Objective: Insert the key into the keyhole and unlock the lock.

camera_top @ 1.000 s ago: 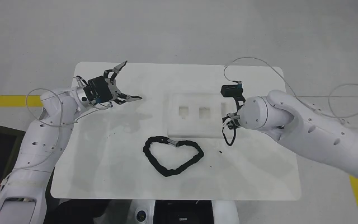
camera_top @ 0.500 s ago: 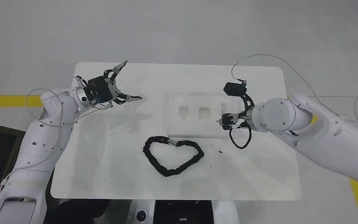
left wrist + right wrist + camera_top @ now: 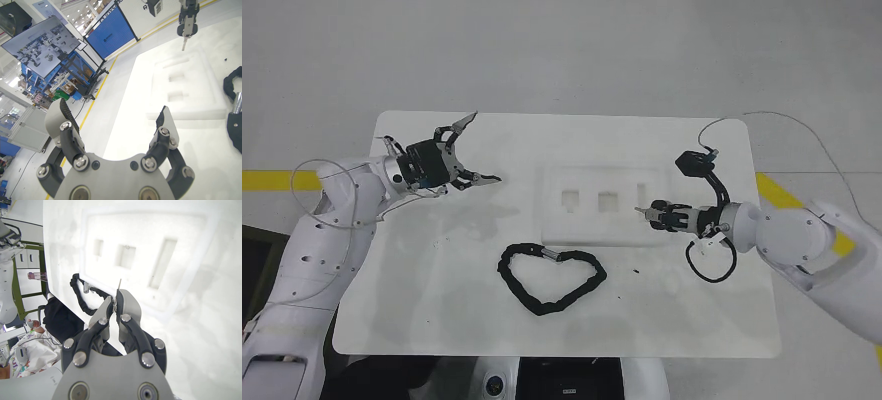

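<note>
A black fabric-covered chain lock lies in a loop near the table's front edge, below the foam tray. Its silver lock cylinder shows at the loop's top, and also beside my left gripper's view. My right gripper is shut on the small silver key, whose blade sticks out past the fingertips above the tray's right end; the key hangs below it as seen from the left wrist. My left gripper stands wide open and empty at the table's back left, well away from the lock.
A white foam tray with several rectangular recesses sits mid-table between the arms. A small dark speck lies right of the chain. The table's front edge runs just below the lock.
My right arm swung outward to the right and turned, so the gripper with the key now points left toward the tray. The left gripper shifted slightly.
</note>
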Controlling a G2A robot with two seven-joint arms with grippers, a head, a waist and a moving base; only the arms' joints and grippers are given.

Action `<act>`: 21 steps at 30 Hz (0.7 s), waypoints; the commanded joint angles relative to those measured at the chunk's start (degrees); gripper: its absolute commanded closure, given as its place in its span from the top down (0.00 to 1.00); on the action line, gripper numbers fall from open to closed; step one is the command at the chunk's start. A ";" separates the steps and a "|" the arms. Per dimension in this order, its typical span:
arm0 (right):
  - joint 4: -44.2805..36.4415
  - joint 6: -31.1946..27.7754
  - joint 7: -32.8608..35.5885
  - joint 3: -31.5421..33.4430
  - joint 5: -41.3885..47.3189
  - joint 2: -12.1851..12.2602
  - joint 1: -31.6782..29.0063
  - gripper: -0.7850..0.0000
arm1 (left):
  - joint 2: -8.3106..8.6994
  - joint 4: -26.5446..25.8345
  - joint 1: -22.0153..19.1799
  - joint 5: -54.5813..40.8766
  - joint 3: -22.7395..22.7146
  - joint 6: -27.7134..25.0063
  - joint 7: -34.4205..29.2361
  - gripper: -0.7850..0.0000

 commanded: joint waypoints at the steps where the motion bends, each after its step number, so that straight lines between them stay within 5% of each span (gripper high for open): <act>1: -0.50 -0.98 -1.00 1.57 0.02 1.04 -1.84 0.00 | 0.46 -1.88 0.45 2.52 0.36 -2.17 0.71 1.00; 5: -1.49 -2.47 -2.82 3.61 0.33 2.23 -4.19 0.00 | 1.19 -4.68 1.90 6.42 2.45 -6.42 3.57 1.00; 13: -1.49 -2.47 -2.82 3.61 0.33 2.23 -4.19 0.00 | 2.81 -9.56 4.52 6.28 9.33 -6.42 4.40 1.00; 21: -1.49 -2.47 -2.82 3.61 0.33 2.23 -4.19 0.00 | 6.24 -14.43 3.85 4.48 19.22 -9.71 1.12 1.00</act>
